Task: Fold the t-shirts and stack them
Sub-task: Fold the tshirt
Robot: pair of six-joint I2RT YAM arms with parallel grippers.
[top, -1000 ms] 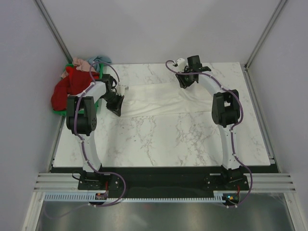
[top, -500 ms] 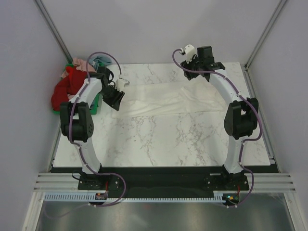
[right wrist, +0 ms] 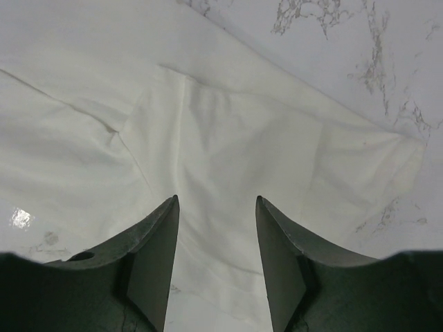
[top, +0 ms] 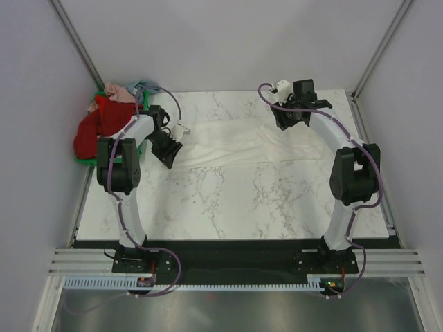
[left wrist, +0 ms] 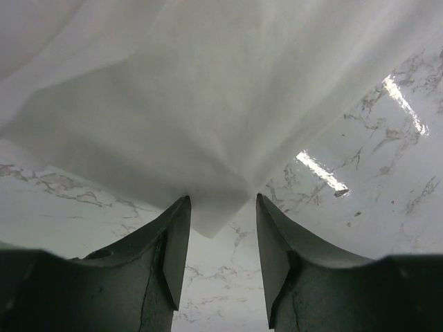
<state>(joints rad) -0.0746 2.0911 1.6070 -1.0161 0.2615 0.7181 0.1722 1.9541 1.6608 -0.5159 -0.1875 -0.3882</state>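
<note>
A cream-white t-shirt (top: 242,142) lies spread flat across the back of the marble table. My left gripper (top: 169,149) is open at its left end. In the left wrist view the gripper (left wrist: 221,202) has a corner of the shirt (left wrist: 208,124) lying between its tips. My right gripper (top: 292,117) is open over the shirt's right end. In the right wrist view the gripper (right wrist: 216,200) is well above the cloth (right wrist: 228,152) near a sleeve. Red (top: 90,131), pink (top: 118,91) and pale blue (top: 144,86) shirts are heaped at the far left.
The heap of shirts sits in a green crate (top: 88,161) at the table's back left corner, beside the left arm. The marble table (top: 235,207) is bounded by grey walls on the left, back and right.
My right gripper rose, moved right, and is now high over the shirt's right end. My left gripper lifted slightly and came back down at the shirt's left corner. The left one opened; the right one stayed open.
</note>
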